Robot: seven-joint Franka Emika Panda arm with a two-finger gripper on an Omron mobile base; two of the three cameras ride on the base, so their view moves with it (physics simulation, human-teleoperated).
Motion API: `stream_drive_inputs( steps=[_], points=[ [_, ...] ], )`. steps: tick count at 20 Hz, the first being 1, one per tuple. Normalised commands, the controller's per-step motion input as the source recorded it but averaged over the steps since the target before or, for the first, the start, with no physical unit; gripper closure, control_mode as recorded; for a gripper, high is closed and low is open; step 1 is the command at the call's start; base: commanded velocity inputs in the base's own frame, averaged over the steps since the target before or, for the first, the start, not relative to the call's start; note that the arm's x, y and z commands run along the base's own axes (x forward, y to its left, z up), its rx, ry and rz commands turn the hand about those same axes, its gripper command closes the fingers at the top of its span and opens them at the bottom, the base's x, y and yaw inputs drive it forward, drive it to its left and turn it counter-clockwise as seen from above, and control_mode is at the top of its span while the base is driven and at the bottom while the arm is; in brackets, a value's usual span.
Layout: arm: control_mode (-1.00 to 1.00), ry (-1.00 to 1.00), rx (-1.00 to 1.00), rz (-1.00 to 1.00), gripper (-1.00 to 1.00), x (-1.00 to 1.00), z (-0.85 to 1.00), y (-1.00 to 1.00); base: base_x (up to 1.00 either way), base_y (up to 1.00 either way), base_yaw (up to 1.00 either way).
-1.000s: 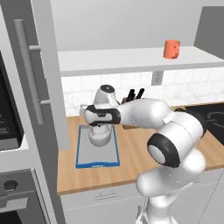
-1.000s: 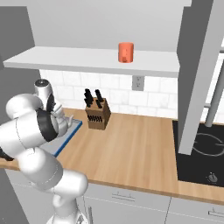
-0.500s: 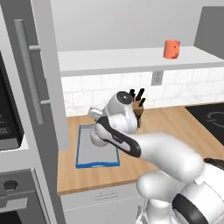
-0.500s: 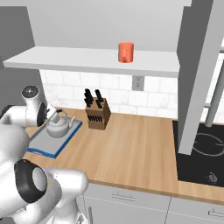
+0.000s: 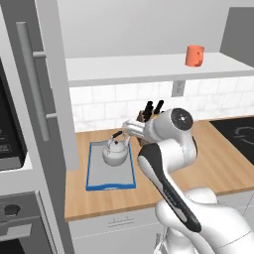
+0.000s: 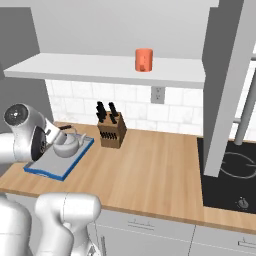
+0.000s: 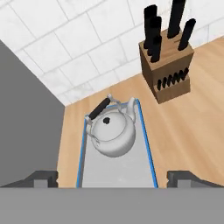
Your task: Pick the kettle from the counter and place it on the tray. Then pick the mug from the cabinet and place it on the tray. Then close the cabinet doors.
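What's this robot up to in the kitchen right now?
It is loading a tray. The silver kettle already sits on the blue-rimmed tray on the wooden counter, near the tray's far end. The gripper hangs above it with its jaws open, holding nothing. An orange mug waits on the shelf of the open cabinet above, probably the next thing to fetch. A knife block stands beside the tray.

The robot's arm hides the tray's (image 6: 60, 169) far-left part in the right base view; the hand view's lower edge cuts off its near rim.
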Motion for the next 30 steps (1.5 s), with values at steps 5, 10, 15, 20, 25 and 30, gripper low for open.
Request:
stream_drive_inputs(
  steps=[5, 10, 15, 20, 25, 30],
  points=[
    [-1.0, 0.05, -0.1, 0.04, -1.0, -0.36, 0.29, -0.28, 0.0, 0.0, 0.0],
    [-1.0, 0.0, -0.02, 0.02, -1.0, 0.0, 0.03, -0.25, 0.0, 0.0, 0.0],
    [-1.0, -0.03, 0.0, 0.08, -1.0, -0.3, 0.47, -0.44, 0.0, 0.0, 0.0],
    [-1.0, 0.0, -0.08, 0.01, -1.0, -0.7, 0.99, -0.67, 0.0, 0.0, 0.0],
    [-1.0, 0.01, -0.14, 0.0, -1.0, -0.71, 0.9, -0.81, 0.0, 0.0, 0.0],
    [-1.0, 0.0, -0.05, 0.0, -1.0, -0.24, 0.17, -0.89, 0.0, 0.0, 0.0]
  ],
)
